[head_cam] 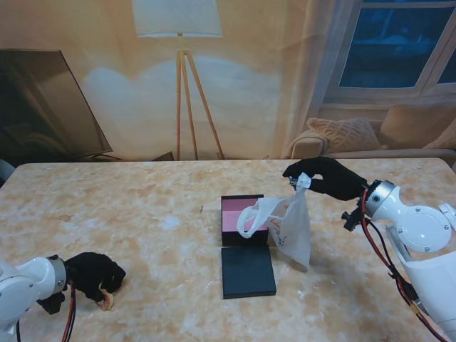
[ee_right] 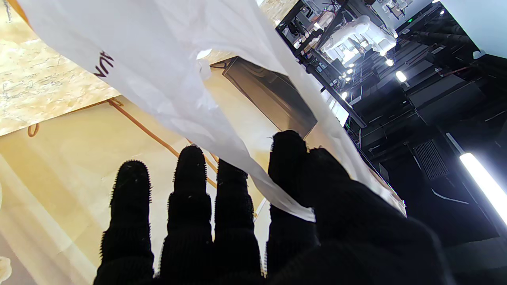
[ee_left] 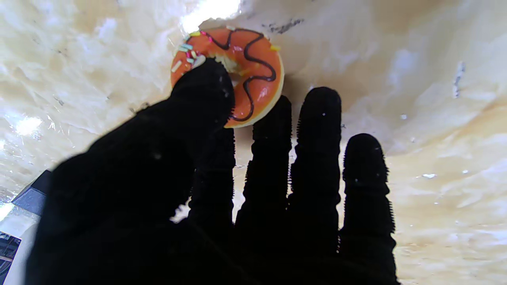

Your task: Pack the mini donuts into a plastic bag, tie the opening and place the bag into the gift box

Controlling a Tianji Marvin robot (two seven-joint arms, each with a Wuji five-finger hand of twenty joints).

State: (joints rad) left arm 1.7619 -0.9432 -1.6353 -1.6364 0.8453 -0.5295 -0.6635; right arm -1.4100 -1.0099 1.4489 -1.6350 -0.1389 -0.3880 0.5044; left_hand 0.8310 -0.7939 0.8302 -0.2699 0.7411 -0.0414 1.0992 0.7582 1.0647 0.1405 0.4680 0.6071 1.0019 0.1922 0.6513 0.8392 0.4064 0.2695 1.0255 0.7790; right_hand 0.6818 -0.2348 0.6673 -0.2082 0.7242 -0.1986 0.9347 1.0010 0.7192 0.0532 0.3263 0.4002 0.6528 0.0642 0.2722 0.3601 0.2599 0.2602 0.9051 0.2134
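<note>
A mini donut (ee_left: 257,75) with orange glaze, a chocolate drizzle and sprinkles rests on the marble table (head_cam: 142,214) at the near left. My left hand (head_cam: 96,276) is closing on the mini donut (head_cam: 107,303), thumb (ee_left: 202,87) pressed onto its top, and the left hand (ee_left: 198,198) hides its near side. Far right, my right hand (head_cam: 324,177) holds up a white plastic bag (head_cam: 296,228) by one handle. The bag (ee_right: 158,59) is looped over the thumb of the right hand (ee_right: 237,221). It hangs beside the open gift box (head_cam: 242,217), which has a pink inside.
The box's black lid (head_cam: 247,271) lies flat on the table just nearer to me than the box. The bag's loose handle (head_cam: 251,217) droops over the box. Behind the table is a backdrop with a lamp and a sofa.
</note>
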